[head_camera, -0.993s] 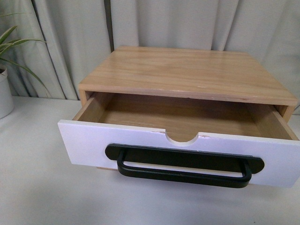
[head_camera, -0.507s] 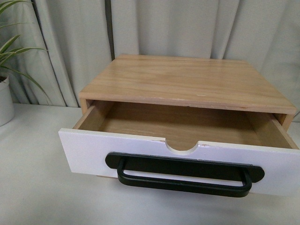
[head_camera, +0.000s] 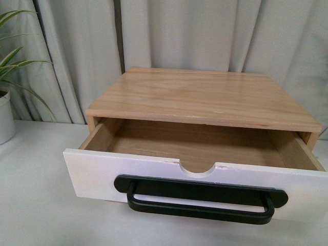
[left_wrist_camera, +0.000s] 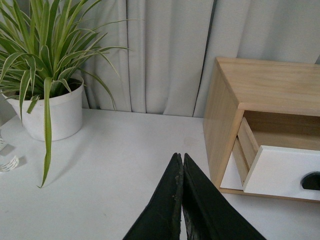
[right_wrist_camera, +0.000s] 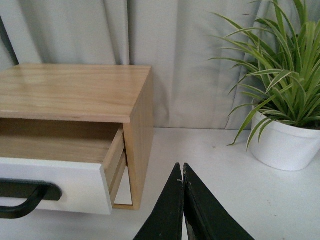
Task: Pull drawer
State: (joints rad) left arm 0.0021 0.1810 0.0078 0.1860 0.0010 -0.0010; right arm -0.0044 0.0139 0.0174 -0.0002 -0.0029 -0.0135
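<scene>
The drawer (head_camera: 97, 171) with white front, black bar handle (head_camera: 200, 200) and half-round notch stands pulled well out of its light wood cabinet (head_camera: 205, 95), its wooden inside bare. Neither gripper shows in the front view. The left wrist view has my left gripper (left_wrist_camera: 180, 157) shut, empty, over the white table to the left of the cabinet (left_wrist_camera: 222, 115) and the drawer (left_wrist_camera: 280, 172). Seen from the right wrist, my right gripper (right_wrist_camera: 181, 167) is shut, empty, to the right of the cabinet (right_wrist_camera: 140, 125) and the drawer (right_wrist_camera: 55, 185).
A white table (head_camera: 36, 205) carries everything. Grey curtains (head_camera: 195, 31) hang behind. A potted plant in a white pot (left_wrist_camera: 50, 112) stands at the far left, also at the front view's edge (head_camera: 5, 118). Another potted plant (right_wrist_camera: 285, 142) stands at the right.
The front view has tilted: cabinet and drawer sit lower in the picture and more curtain shows above. The drawer stays pulled out the same amount.
</scene>
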